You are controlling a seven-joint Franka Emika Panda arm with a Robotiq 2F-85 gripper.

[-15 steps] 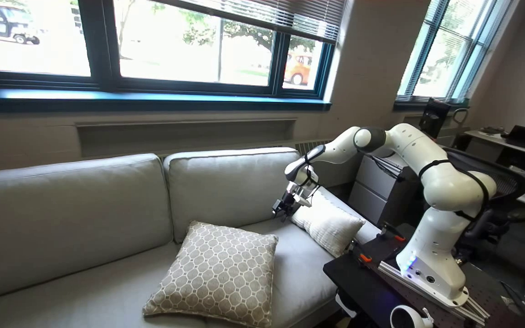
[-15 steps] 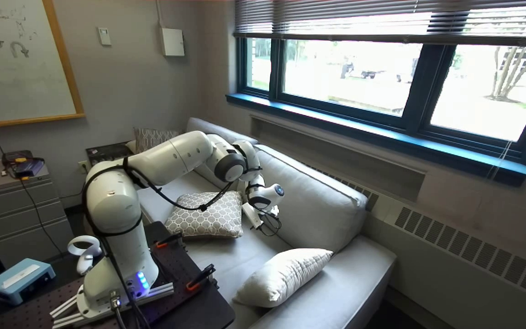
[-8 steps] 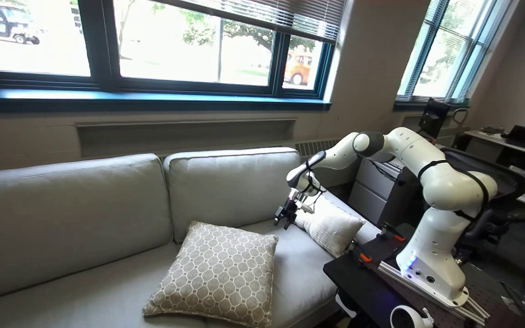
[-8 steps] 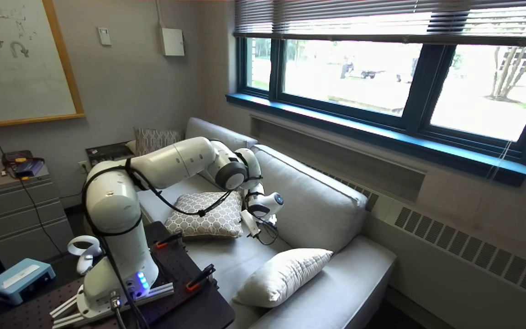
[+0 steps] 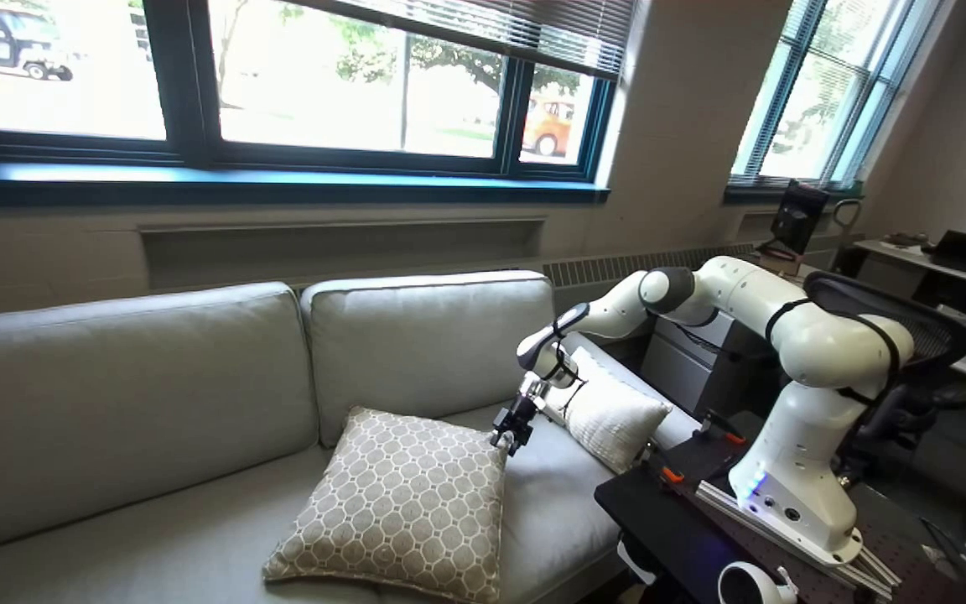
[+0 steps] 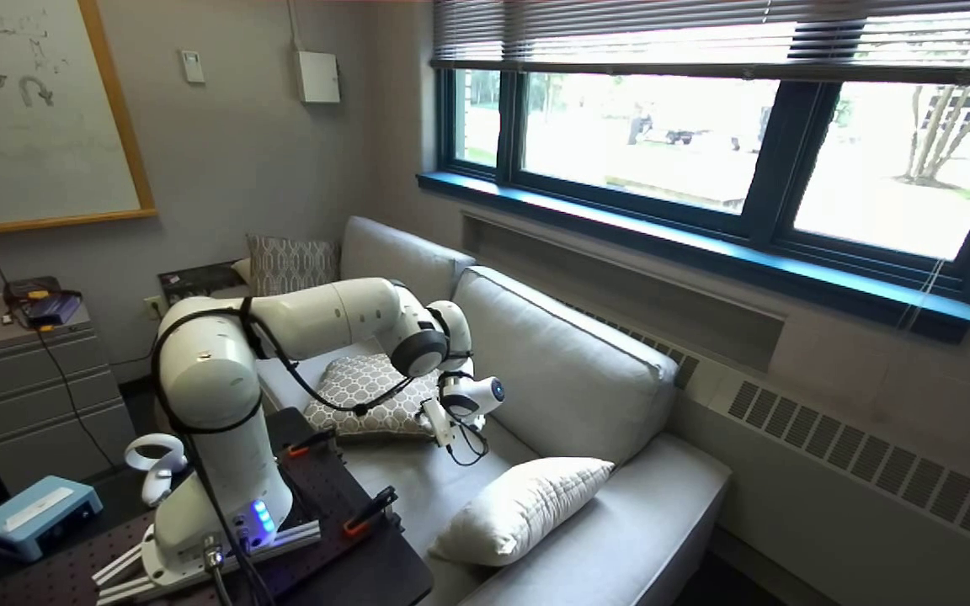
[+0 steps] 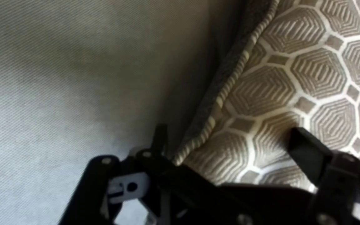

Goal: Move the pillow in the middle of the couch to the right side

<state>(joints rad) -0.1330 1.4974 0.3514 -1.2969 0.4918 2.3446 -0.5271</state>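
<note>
Plump beige pillow [image 5: 403, 503] with white lattice, flat on the light-grey couch [image 5: 240, 394].

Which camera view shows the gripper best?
The wrist view: the gripper is close up, fingers spread at the patterned pillow. Both exterior views show it small; in an exterior view the wrist mostly hides it.

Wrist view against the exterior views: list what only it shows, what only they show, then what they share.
Only the wrist view clearly shows how finely the cells of the patterned pillow are ribbed, and the striped cord along its edge.

Only the exterior views show the white pillow beside the armrest, the window and the robot's base; a whiteboard appears in an exterior view.

They share the patterned pillow, the couch and, in an exterior view, the open hand at the pillow's corner.
</note>
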